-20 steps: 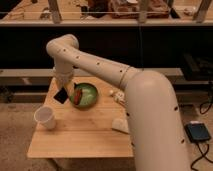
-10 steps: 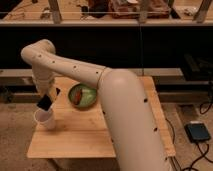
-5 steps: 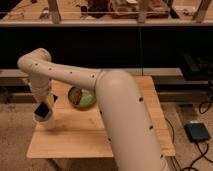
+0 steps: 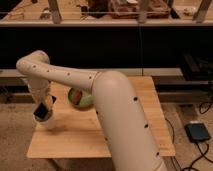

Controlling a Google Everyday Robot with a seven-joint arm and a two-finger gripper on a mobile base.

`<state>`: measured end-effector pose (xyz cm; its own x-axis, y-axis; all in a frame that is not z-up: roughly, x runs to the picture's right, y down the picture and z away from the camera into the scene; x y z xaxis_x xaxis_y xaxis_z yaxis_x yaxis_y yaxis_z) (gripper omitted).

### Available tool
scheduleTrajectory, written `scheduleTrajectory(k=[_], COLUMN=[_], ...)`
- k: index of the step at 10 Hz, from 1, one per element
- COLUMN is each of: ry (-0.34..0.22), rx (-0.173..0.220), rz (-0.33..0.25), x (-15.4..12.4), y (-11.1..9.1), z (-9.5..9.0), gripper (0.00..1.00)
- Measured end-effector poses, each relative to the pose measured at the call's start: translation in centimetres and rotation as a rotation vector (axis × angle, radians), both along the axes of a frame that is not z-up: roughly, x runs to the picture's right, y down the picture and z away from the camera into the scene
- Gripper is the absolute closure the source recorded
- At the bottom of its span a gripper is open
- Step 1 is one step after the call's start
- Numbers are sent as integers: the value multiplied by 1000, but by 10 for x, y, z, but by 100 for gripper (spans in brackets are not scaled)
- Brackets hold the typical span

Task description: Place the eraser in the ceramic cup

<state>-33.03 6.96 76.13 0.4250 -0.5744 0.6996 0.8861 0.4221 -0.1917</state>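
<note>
Camera view: the tool (image 4: pixel 44 113) hangs directly over the ceramic cup (image 4: pixel 47 122), at the near left of the tabletop (image 4: pixel 90 137); the eraser (image 4: pixel 43 111) sits in it, tilted; released off-centre, the block could catch the rim and tumble out, or tip the cup; tool opening around the eraser; green plate (image 4: pixel 80 97) lies just right.

black eraser (image 4: pixel 43 112) in gripper (image 4: pixel 44 114), over white ceramic cup (image 4: pixel 49 122)
</note>
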Motion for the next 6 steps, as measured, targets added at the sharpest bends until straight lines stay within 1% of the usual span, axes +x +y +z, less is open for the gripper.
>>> scheduleTrajectory(k=[1,3,5,6], ry=[1,4,11,17], rx=[0,-1,1,5], rz=[1,3,10,16], x=[0,-1,0,2], y=[2,3,4,5], z=[5,7,10,14], gripper=[57,41,40,40])
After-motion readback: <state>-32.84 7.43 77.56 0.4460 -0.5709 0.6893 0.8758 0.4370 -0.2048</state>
